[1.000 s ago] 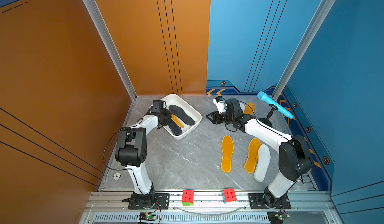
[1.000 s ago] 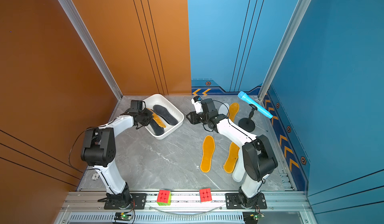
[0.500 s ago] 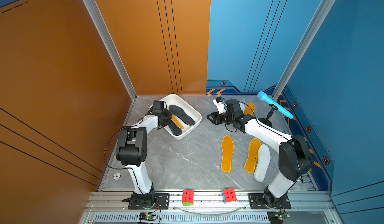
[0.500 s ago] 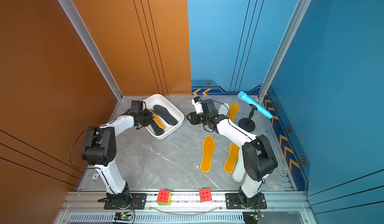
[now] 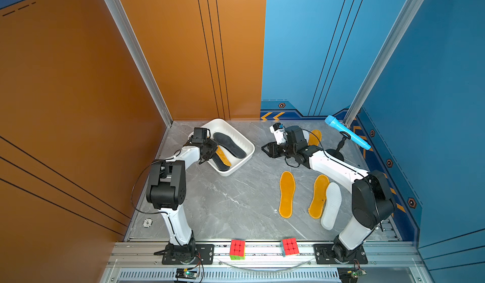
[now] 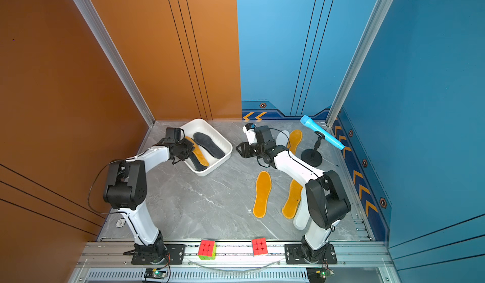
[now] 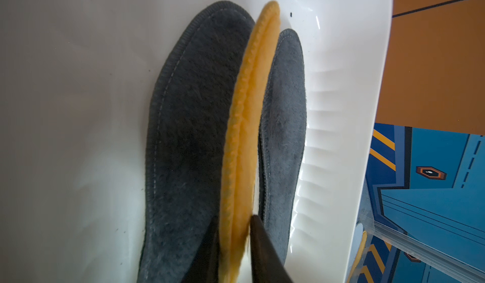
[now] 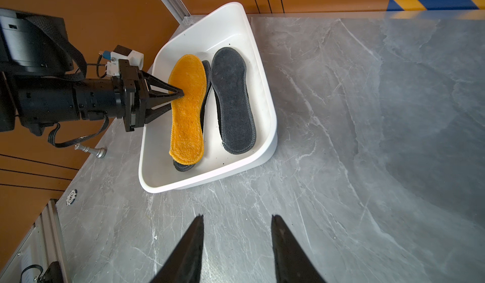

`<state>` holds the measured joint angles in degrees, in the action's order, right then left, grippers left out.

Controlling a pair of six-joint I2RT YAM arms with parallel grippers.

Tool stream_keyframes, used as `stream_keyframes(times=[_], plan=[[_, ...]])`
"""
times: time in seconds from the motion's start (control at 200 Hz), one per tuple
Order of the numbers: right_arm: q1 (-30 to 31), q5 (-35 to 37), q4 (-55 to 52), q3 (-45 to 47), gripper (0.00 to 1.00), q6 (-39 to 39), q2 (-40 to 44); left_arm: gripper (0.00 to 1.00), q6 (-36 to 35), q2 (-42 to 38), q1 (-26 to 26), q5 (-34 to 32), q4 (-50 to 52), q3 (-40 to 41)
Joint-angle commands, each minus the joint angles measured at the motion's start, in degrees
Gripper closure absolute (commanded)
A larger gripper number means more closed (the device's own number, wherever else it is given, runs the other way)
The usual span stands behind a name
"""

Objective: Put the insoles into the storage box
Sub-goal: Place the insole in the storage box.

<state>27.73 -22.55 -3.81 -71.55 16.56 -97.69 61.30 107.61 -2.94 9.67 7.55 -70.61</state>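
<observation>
Nearest the base, an orange insole (image 5: 286,193), a second orange insole (image 5: 319,196) and a white insole (image 5: 331,205) lie flat on the table (image 5: 231,208). The latter two are just beside each other, and all three are well apart from the storage box (image 8: 210,174). Further out, the right gripper (image 8: 237,217) hovers above bare table, fingers apart and nothing between them, facing the box. The left gripper (image 8: 176,99) reaches over the box's wall, its jaws set either side of the long edge of a fleecy orange insole (image 8: 187,106) near mid-length. Whether they bear on it or stand just clear cannot be told from these views. That insole is inside the box, leaning on a dark grey insole (image 8: 183,166) whose rim shows beneath it. A second dark grey insole (image 8: 233,98) lies flat alongside. Beyond the right arm, a far orange insole (image 5: 315,137) and a far pale insole (image 6: 283,137) rest on the table near the microphone stand (image 6: 311,158). Assessment: the insoles are judged light, thin, soft and floppy, not fragile, with the pile giving fair friction. A pinch on the long edge near mid-length should limit droop. Those lying flat offer little edge, so a fingertip would need to get under the rim.
</observation>
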Motion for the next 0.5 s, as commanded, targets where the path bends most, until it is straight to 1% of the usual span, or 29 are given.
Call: stream_keyframes(times=[0.0, 0.18, 0.496], plan=[[-0.32, -1.14, 1.37, 0.68, 0.56, 0.49, 1.65, 0.76, -0.65, -0.52, 0.56, 0.03, 1.41, 0.93], [-0.39, -1.34, 1.55, 0.97, 0.56, 0.58, 1.66, 0.71, -0.54, -1.42, 0.54, -0.45, 1.64, 1.34], [-0.83, -2.13, 1.79, 0.97, 0.55, 0.93, 1.59, 0.53, -1.49, -4.63, 0.57, -2.22, 2.73, 1.39]])
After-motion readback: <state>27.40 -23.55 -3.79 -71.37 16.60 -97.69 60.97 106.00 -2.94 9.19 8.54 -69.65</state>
